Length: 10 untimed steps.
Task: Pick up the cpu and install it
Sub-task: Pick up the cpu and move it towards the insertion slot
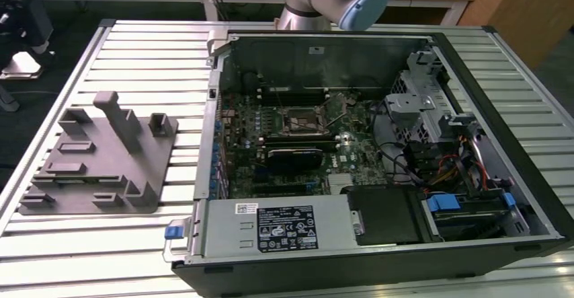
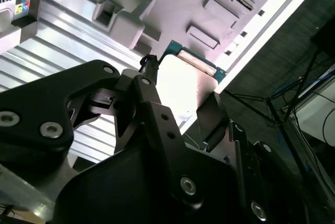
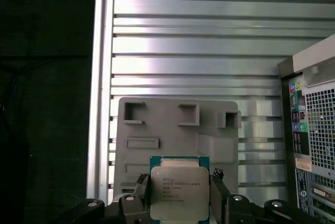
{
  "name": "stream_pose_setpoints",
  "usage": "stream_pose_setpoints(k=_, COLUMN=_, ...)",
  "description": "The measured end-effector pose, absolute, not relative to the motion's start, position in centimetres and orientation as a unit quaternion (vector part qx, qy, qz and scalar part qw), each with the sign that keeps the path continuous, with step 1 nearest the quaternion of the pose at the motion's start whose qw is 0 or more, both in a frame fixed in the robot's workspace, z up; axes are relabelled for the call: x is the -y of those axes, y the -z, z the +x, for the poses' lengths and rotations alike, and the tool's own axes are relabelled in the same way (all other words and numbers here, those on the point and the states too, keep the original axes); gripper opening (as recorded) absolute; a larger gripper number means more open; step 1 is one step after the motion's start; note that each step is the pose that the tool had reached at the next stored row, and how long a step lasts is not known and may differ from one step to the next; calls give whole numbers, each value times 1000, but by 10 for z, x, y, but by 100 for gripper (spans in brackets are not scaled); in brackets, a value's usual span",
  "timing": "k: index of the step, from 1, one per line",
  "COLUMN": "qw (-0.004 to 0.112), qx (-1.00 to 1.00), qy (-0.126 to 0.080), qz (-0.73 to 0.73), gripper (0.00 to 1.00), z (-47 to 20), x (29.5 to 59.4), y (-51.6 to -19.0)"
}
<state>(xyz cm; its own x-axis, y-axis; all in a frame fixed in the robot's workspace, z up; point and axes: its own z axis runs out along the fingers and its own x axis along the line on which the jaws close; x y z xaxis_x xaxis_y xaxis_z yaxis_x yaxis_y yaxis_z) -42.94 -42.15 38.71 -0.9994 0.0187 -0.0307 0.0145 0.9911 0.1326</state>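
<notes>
Jaws are clenched on opposite edges of the cpu point(image 3: 179, 195), held lid-up above the grey tray point(image 3: 175, 127) on the worktop point(image 3: 199, 41), probably so its contacts are spared.

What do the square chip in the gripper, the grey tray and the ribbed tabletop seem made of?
The small flat square cpu: silver metal lid with a satin sheen, on a green circuit-board rim. The grey tray with upright posts: probably moulded plastic, dull and uniform. The ribbed silver table: likely aluminium, with bright streaked reflections along its slats.
</notes>
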Motion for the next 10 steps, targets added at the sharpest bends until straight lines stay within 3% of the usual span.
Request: stream_pose_setpoints(k=10, qw=16, qx=-998, qy=-66, qz=8, gripper=54, z=-411, x=421, y=-387)
